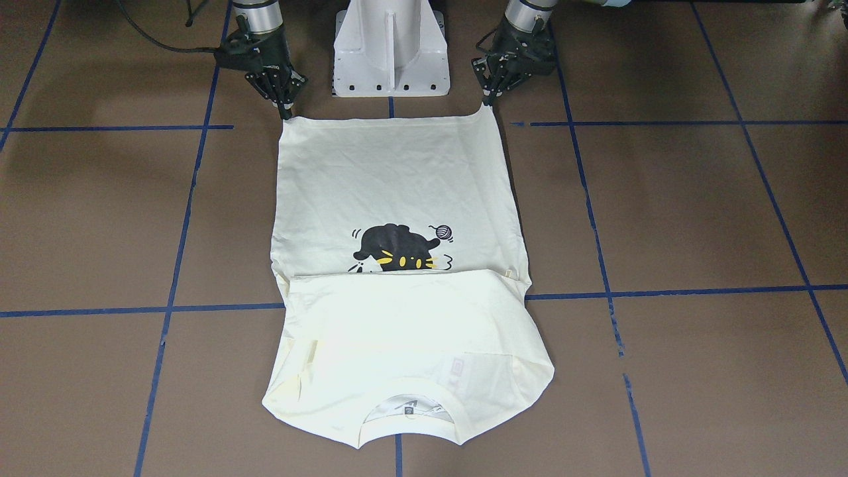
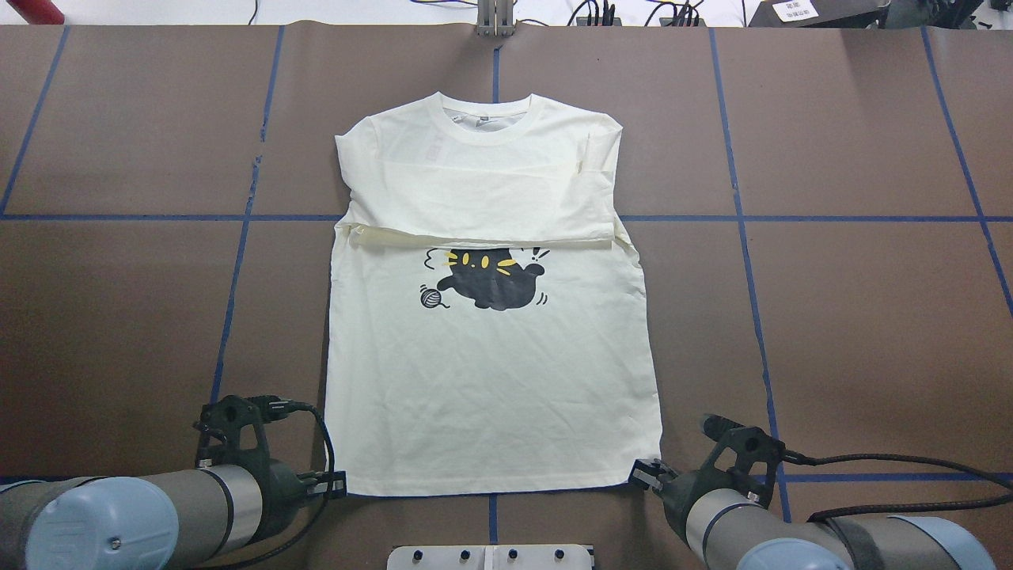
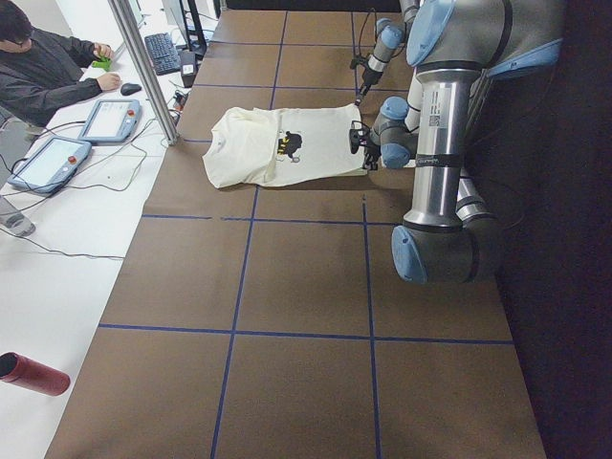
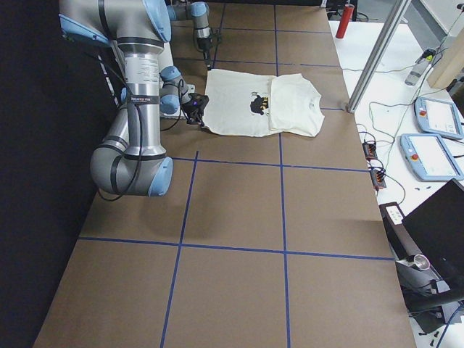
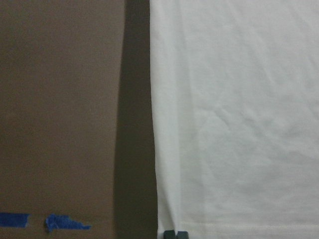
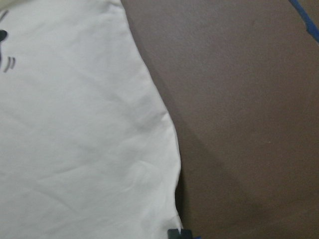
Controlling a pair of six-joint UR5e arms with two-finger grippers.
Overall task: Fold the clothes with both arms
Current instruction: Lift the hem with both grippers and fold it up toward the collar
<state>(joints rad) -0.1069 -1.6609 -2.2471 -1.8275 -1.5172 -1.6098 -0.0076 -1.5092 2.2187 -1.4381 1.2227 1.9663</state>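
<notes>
The cream-white T-shirt (image 1: 397, 185) lies flat on the brown table with the black cat print (image 2: 491, 281) up, collar far from the robot. Its sleeves and upper part are folded across the chest (image 2: 483, 190). My left gripper (image 1: 489, 101) is shut on the hem corner on my left; it also shows in the overhead view (image 2: 339, 483) and the left wrist view (image 5: 175, 234). My right gripper (image 1: 286, 112) is shut on the other hem corner, as the overhead view (image 2: 643, 473) and the right wrist view (image 6: 178, 233) also show. The "TWINKLE" lettering is hidden.
The white pedestal base (image 1: 391, 46) stands just behind the hem, between the arms. Blue tape lines (image 2: 237, 261) cross the table. An operator (image 3: 43, 67), tablets (image 3: 110, 120), a metal post (image 3: 143, 67) and a red bottle (image 3: 33, 373) are beyond the far edge.
</notes>
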